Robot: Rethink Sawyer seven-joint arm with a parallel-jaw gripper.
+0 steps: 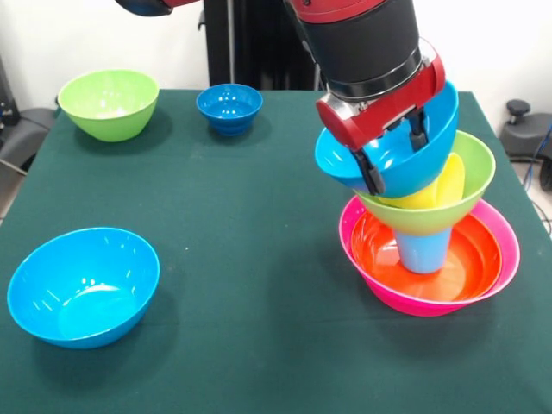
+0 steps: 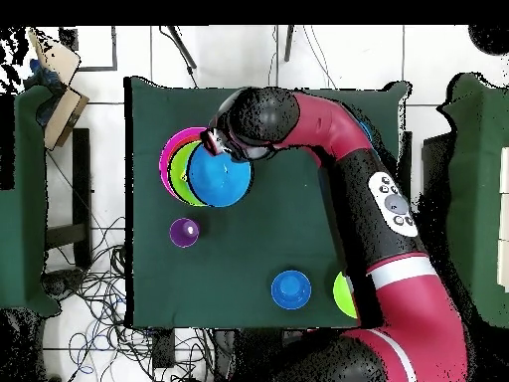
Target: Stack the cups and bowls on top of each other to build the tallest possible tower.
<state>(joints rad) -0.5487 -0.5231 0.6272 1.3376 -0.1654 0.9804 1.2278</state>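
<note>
Front view: fingers (image 1: 395, 151) pinch blue bowl (image 1: 392, 147) rim (no labels).

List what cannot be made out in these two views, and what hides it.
1. Overhead view: the top blue bowl covers the orange bowl, light blue cup and yellow cup.
2. Overhead view: the arm covers nearly all of the loose bright blue bowl and half the loose lime green bowl.
3. Front view: the purple cup does not show.
4. Gripper: gripping or released, unclear in both views.
</note>
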